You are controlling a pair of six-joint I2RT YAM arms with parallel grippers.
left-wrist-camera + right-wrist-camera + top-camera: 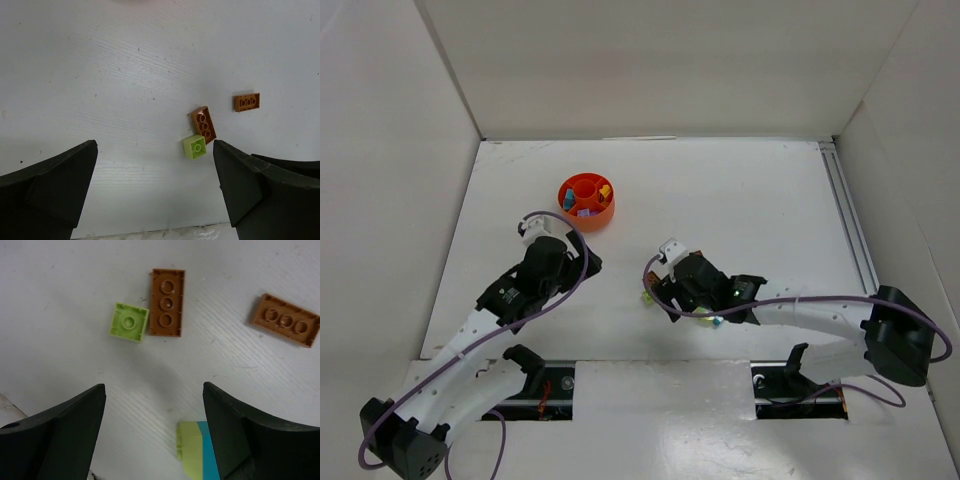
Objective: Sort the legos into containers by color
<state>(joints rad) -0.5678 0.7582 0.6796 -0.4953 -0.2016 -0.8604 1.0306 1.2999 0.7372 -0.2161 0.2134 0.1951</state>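
Legos, loose lot and sorted lot, entered from the two claws outward.

Right claw (155,432): jaws spread wide, pinching nothing. A pale green and cyan piece (197,452) lies on the counter (740,200) well below one finger (250,430), not touching it. The other finger (60,435) stands clear of everything.

Beyond the tips:
- lime green brick (129,322), square, one ring on its upper face
- first brown brick (167,302), oblong, three rings in a row, just beside the lime one, edge to edge or nearly so
- second brown brick (286,319), same kind, tilted, apart from the other two

Left claw (155,187): jaws spread to full width, nothing between them, nothing touched. Its view also shows one lime green and two brown bricks flat on the counter. The lime one sits well below and away from the fingers, with a brown one against it.

Dish (588,223): round, orange-red, divided into compartments, on the counter beyond the left claw and well apart from the loose bricks. It holds several small pieces, among them one cyan and one yellow. Seen from above, the cyan one is in the left compartment and the yellow one in the upper right.
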